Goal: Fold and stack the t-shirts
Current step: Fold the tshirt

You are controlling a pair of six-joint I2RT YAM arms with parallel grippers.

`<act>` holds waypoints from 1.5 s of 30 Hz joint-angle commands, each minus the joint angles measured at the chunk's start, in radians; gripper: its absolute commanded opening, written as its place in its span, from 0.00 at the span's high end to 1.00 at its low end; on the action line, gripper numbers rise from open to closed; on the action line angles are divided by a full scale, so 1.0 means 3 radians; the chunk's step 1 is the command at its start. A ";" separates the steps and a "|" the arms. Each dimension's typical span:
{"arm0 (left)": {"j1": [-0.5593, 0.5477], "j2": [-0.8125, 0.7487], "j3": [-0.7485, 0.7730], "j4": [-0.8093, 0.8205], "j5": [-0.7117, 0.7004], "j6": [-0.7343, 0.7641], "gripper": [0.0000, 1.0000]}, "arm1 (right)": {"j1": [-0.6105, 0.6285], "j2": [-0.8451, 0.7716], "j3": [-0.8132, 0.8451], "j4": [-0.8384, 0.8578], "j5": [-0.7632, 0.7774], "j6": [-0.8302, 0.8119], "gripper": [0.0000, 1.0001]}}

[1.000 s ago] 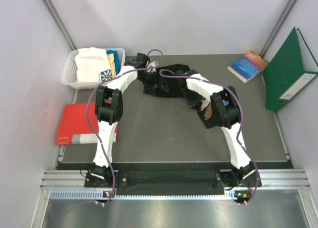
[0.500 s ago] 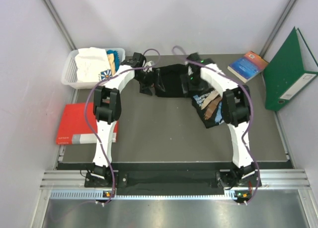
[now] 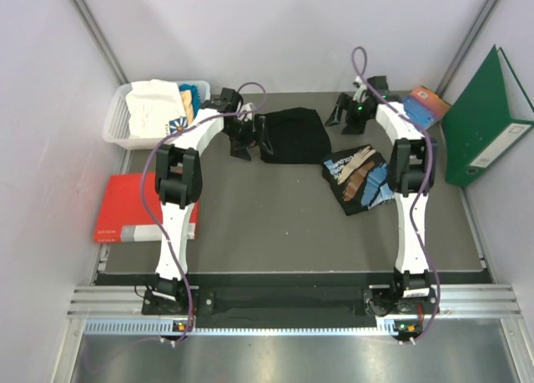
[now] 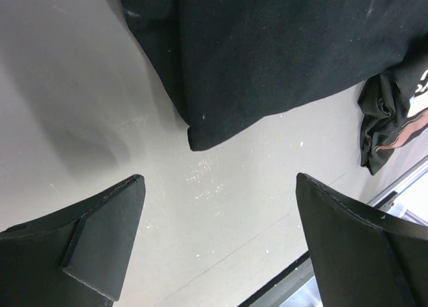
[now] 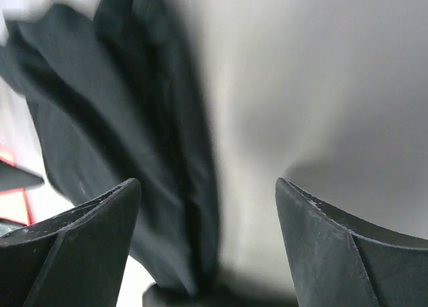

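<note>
A plain black t-shirt lies folded in a compact rectangle at the back middle of the table. My left gripper is open and empty just off its left edge; in the left wrist view a folded corner of the shirt lies just ahead of the fingertips. My right gripper is open and empty just right of the shirt; its view is blurred, with the shirt to the left. White and cream shirts and a teal one sit in a basket.
A black item with blue and tan print lies right of centre; its edge looks creased in the left wrist view. A red book lies at the left. A blue book lies flat and a green folder stands at the far right.
My right arm swung from over the black shirt and printed item out to the shirt's right side. The black shirt went from bunched to a flat folded rectangle. The left gripper barely moved.
</note>
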 commanded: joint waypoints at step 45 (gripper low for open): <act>0.0026 -0.1327 -0.0553 0.0872 -0.1751 -0.0287 0.01 | 0.1137 -0.1294 -0.0705 -0.1191 0.1201 -0.1014 0.96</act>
